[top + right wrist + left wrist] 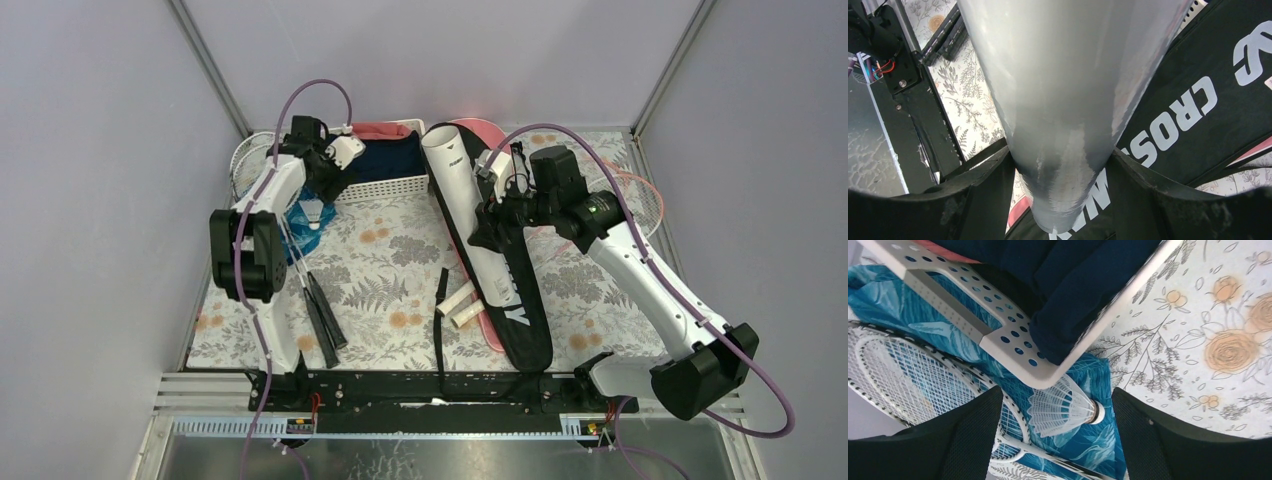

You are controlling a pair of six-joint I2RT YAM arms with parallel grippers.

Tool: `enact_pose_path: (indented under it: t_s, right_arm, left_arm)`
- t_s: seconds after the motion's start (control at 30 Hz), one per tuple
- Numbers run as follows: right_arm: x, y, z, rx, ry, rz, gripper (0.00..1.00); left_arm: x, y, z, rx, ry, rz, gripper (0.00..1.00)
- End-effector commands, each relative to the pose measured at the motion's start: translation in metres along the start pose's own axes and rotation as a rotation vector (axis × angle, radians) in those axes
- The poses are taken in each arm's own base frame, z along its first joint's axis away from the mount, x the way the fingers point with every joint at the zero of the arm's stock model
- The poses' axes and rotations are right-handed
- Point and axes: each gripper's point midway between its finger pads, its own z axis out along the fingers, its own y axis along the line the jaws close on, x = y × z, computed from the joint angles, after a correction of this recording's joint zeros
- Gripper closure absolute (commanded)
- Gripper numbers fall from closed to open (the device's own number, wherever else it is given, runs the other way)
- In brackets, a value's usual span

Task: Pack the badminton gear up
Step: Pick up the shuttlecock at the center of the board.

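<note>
R pincer (1060, 200) is clamping the white shuttlecock tube (1063, 75) near mid-length, tube over the black CROSSWAY bag (1193, 105). Tube's prob. light, smooth, slippery, crushable; mid-body hold is suiting it. L pincer (1055, 440) is gaping wide above a shuttlecock (1063, 407) by the basket (1013, 347) corner.

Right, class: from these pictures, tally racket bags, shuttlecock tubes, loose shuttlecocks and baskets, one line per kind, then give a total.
Racket bags: 2, the black bag and the pink bag
Shuttlecock tubes: 1, the white tube
Loose shuttlecocks: 1, the shuttlecock
Baskets: 1, the white basket
Total: 5
</note>
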Motion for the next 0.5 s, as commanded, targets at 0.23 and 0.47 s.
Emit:
enact_pose_path:
  t_s: [0.23, 0.47]
  right_arm:
    - [-0.011, -0.003, -0.009, 0.029, -0.028, -0.040, 0.51]
    - [-0.006, -0.004, -0.004, 0.022, -0.021, -0.034, 0.52]
  left_arm:
    - [0.045, -0.012, 0.015, 0.147, 0.208, 0.056, 0.26]
    - [0.064, -0.013, 0.018, 0.173, 0.243, 0.031, 0.43]
